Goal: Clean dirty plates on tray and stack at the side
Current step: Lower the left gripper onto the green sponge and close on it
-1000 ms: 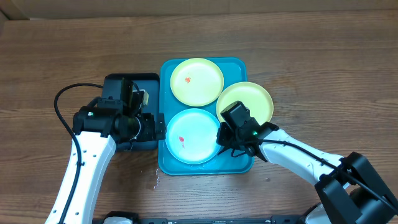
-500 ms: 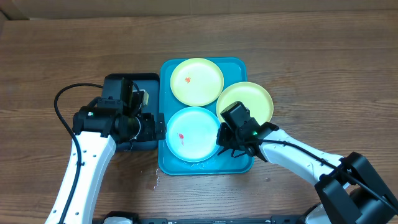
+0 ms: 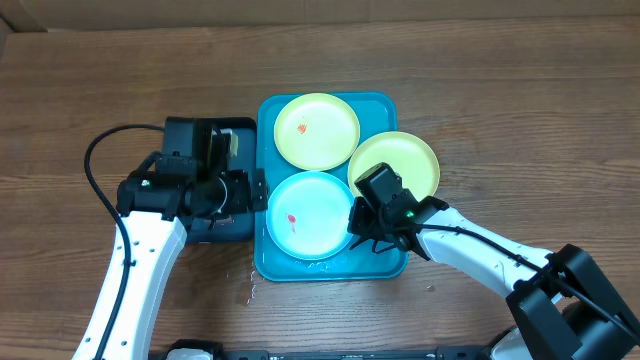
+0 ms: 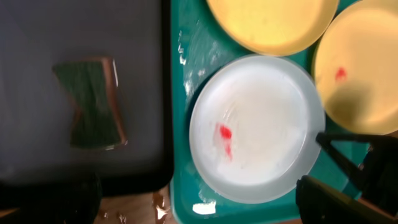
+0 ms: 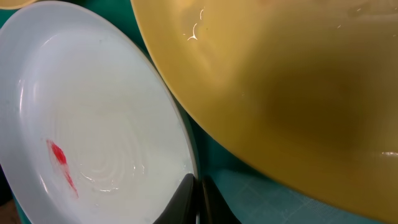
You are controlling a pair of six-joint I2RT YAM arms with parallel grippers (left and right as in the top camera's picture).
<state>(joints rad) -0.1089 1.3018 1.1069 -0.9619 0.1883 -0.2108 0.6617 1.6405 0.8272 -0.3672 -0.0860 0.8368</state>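
Where the closed right end effector (image 5: 196, 190) sits, blue plate (image 5: 93, 118) abuts.

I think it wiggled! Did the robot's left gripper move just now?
Yes. In the overhead view the left gripper slid slightly toward the far end of the dark tray, which stayed put.

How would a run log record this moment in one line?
left gripper open over dark tray | right gripper shut on light blue plate rim | two yellow-green plates beside it on teal tray

Brown wooden table (image 3: 520, 90) (grain visible), even light
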